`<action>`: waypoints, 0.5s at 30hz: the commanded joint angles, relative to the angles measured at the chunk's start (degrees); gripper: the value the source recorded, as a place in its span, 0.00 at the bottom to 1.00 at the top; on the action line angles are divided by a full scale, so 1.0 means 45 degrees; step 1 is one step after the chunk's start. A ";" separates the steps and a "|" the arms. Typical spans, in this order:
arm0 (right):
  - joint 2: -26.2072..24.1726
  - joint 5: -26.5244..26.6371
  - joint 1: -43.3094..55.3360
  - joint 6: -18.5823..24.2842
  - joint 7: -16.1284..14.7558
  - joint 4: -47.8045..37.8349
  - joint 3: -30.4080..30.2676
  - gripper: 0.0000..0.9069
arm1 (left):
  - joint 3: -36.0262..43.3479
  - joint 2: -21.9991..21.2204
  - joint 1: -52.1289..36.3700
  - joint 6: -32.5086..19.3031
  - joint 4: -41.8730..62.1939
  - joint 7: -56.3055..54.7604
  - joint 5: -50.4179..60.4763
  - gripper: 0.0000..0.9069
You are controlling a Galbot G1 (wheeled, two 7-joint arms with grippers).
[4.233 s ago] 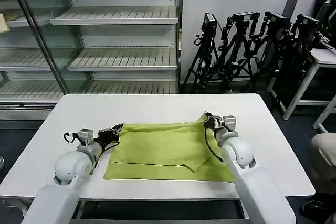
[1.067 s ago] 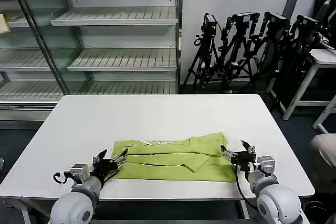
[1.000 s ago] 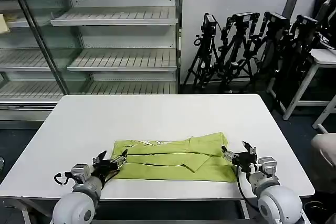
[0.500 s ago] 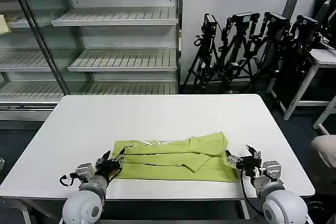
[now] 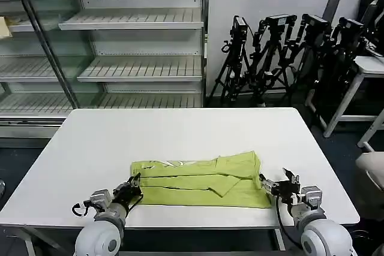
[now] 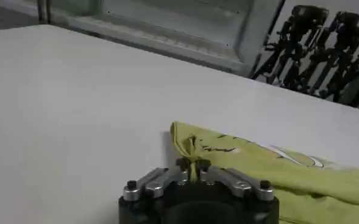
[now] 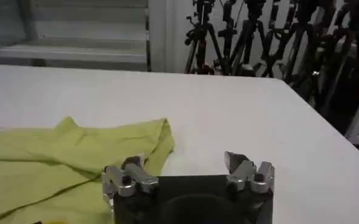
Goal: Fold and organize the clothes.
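The clothes are one lime T-shirt (image 5: 201,179) lying folded into a wide band on the white table (image 5: 90,142), near its front edge. My left gripper (image 5: 135,183) is at the shirt's left end. In the left wrist view that gripper (image 6: 193,165) is shut on a pinched bunch of the shirt (image 6: 277,173). My right gripper (image 5: 275,178) sits just off the shirt's right end. In the right wrist view it (image 7: 184,165) stands open over bare table, with one finger (image 7: 130,167) beside the edge of the shirt (image 7: 75,152).
Empty glass-fronted shelves (image 5: 132,67) stand behind the table. A row of black tripods (image 5: 282,58) leans against the back right wall, and a second white table (image 5: 369,67) is at the far right. Bare tabletop lies beyond and to both sides of the shirt.
The shirt's far edge has been brought toward the front, making a narrower band. Both arms have drawn back toward the front edge. The right gripper has slid off to the right of the shirt.
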 commanded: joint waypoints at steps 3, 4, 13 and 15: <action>0.0038 -0.0116 -0.0033 0.0114 -0.0039 -0.0093 0.0007 1.00 | -0.1283 0.1508 -0.0231 0.0034 -0.0229 0.0643 0.0313 0.02; 0.0040 -0.0113 -0.0038 0.0119 -0.0041 -0.0104 -0.0011 1.00 | -0.1734 0.2125 -0.0134 0.0046 -0.0333 0.1219 0.0265 0.02; 0.0062 -0.0319 0.0204 0.0111 -0.0059 -0.0085 -0.0440 1.00 | -0.5842 0.5372 0.0587 0.0052 0.0175 0.4149 0.0779 0.02; 0.0061 -0.0416 0.0326 0.0090 -0.0061 -0.0093 -0.0533 1.00 | -0.6207 0.5709 0.0598 0.0059 0.0271 0.4378 0.0431 0.02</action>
